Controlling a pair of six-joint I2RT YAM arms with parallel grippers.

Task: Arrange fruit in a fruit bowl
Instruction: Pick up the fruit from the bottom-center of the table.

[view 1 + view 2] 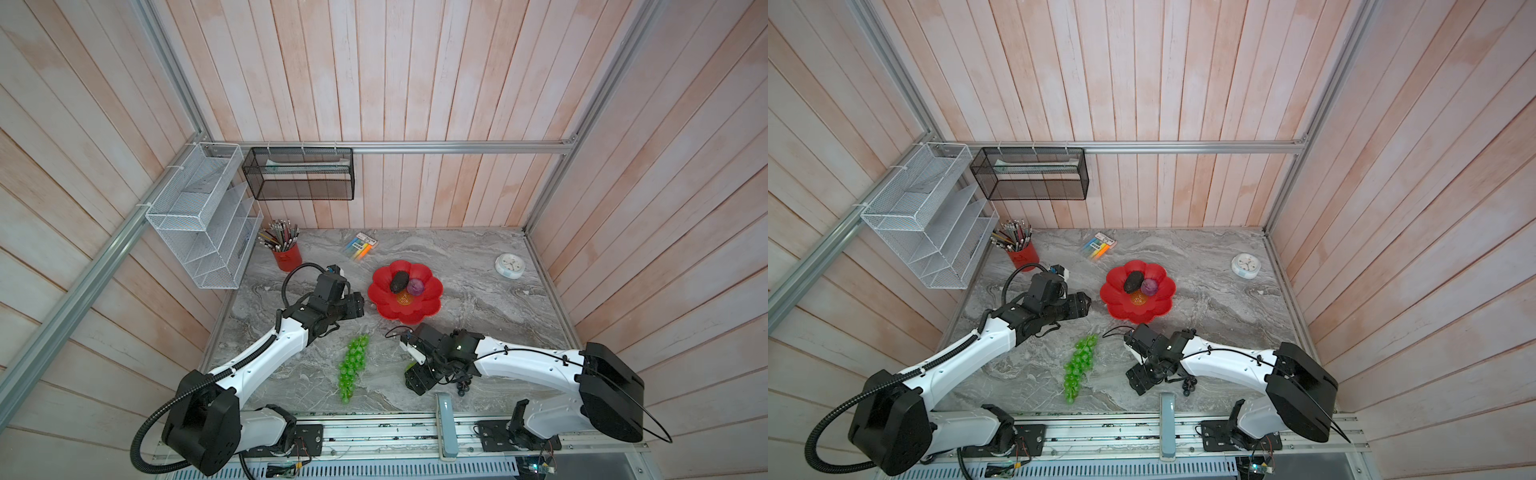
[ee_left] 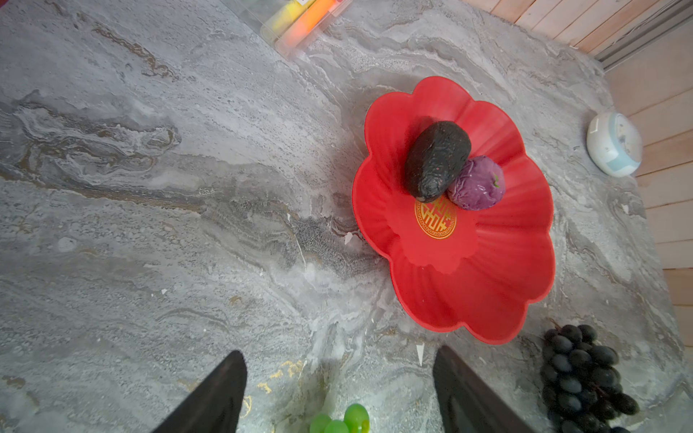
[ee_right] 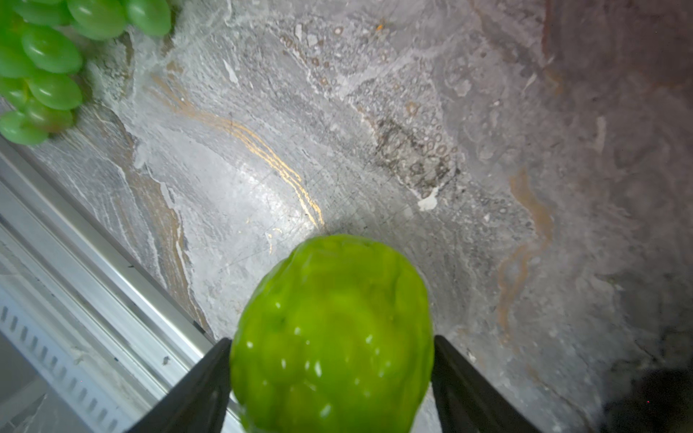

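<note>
Your right claw (image 3: 332, 337) has the bumpy lime-green fruit (image 3: 333, 296) between its jaws, which are spread wide with one pressed against each side of it. The right wrist view shows the fruit blurred and cut off at the frame edge, so you cannot tell whether it is clear of the table (image 3: 375, 131). In a top view the claw hides all but a sliver of that fruit (image 1: 410, 366).

Your left claw (image 2: 339, 350) stands wide open and holds nothing. Bare table lies between its jaws, and the tip of the green grape bunch (image 2: 339, 421) shows close by. Both top views show that bunch whole, stretched out on the table between your two arms.

The fruit bowl (image 2: 468, 311) sits ahead of the left claw and off to one side, apart from it. In it the avocado (image 2: 437, 165) and the round purple fruit (image 2: 476, 183) touch each other, just beside the gold emblem (image 2: 435, 221).

The dark grape bunch (image 2: 583, 378) lies on the table just beside the bowl's rim. The left wrist view shows it plainly, though cut off at the frame edge. In both top views the right arm covers nearly all of it, with only a few grapes showing.
</note>
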